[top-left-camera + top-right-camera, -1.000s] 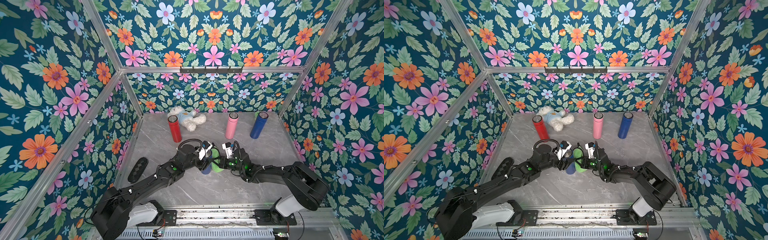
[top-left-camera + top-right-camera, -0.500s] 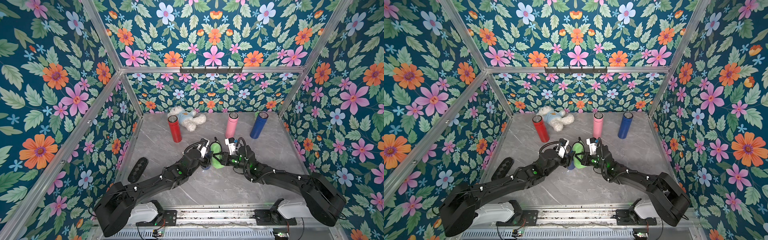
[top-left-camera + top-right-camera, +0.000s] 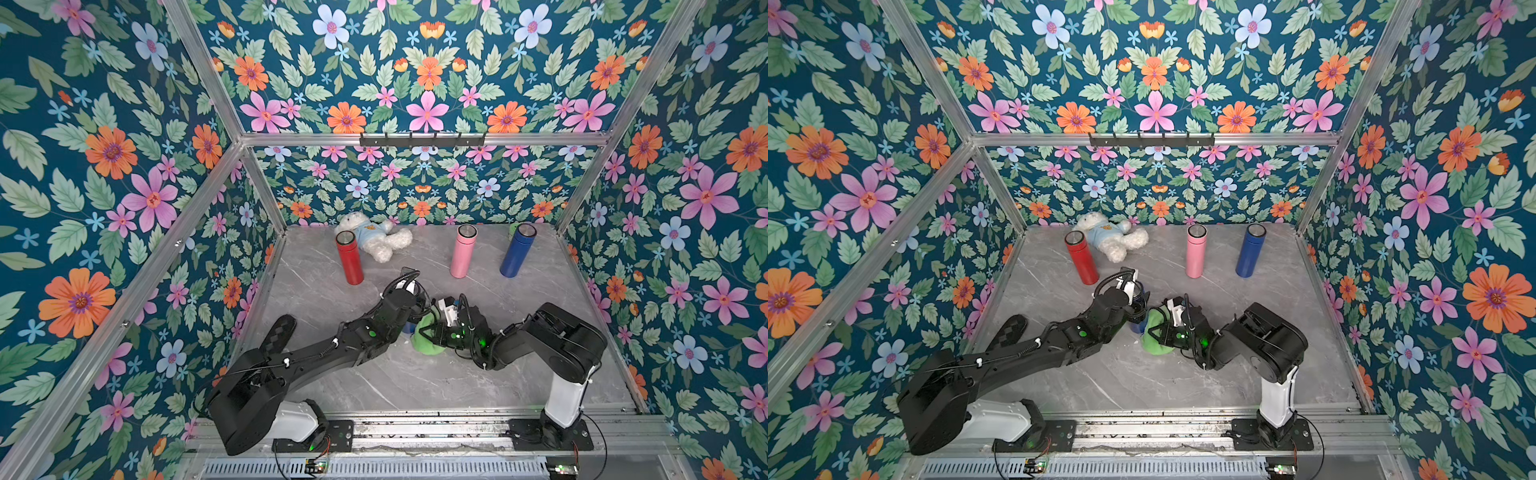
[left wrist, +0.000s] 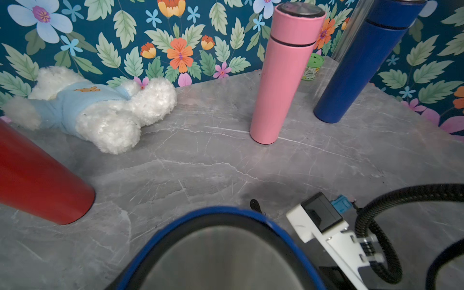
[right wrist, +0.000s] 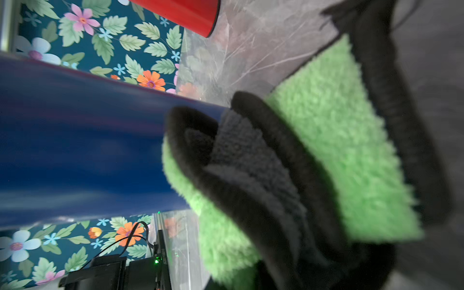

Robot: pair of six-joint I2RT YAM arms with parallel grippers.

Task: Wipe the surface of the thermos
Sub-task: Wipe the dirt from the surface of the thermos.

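Observation:
A dark blue thermos (image 3: pixel 409 328) (image 3: pixel 1136 326) stands upright at the middle of the grey table, and my left gripper (image 3: pixel 409 301) (image 3: pixel 1137 302) is shut on its upper part. In the left wrist view its steel lid (image 4: pixel 221 253) fills the near edge. My right gripper (image 3: pixel 430 328) (image 3: pixel 1160 328) is shut on a green cloth (image 3: pixel 428 345) (image 3: pixel 1156 340) with black trim. The cloth (image 5: pixel 326 140) presses against the low end of the thermos body (image 5: pixel 75 140), down by the table. Both grippers' fingers are partly hidden.
At the back stand a red thermos (image 3: pixel 349 262), a pink thermos (image 3: pixel 462 251) and a blue thermos (image 3: pixel 515 251). A white plush bear (image 3: pixel 374 239) lies behind the red one. A small green jar (image 4: pixel 311 66) sits in the back corner, and a black pad (image 3: pixel 278 334) lies by the left wall.
My right gripper has slid the cloth from high on the thermos down to its base, and the right arm has folded back. The left gripper still holds the thermos.

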